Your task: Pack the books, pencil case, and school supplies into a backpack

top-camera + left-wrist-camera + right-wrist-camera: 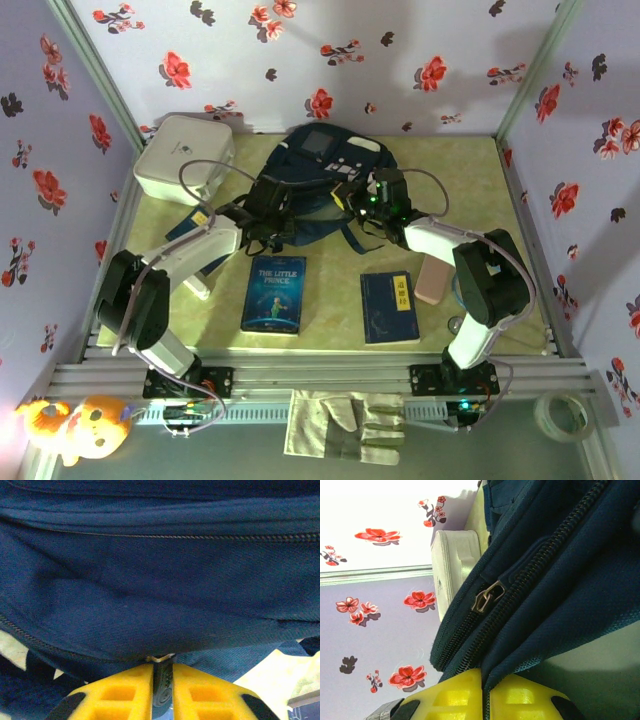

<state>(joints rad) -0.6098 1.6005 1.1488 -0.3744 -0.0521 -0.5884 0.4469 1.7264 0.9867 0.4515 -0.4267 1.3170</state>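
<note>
The left pincer (162, 672), nearly closed, pinches the large navy-blue fabric backpack (318, 160) ahead of it. The right pincer (483, 680) clamps its zipped edge. Behind the left pincer lies a thin blue paperback (273, 293) titled "The Little Prince".

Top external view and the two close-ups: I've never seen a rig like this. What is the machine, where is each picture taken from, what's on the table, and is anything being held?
The machine is a pair of robot arms, a left arm and a right arm, bolted at the near edge of the table. The top external view looks down from above and behind them. The other two pictures come from a camera on each wrist, with that arm's yellow fingers at the bottom.

On the table lie a navy backpack, a Little Prince book, a dark navy book, a pink pencil case and a white box.

The left gripper and the right gripper are both closed, each pinching part of the backpack.
</note>
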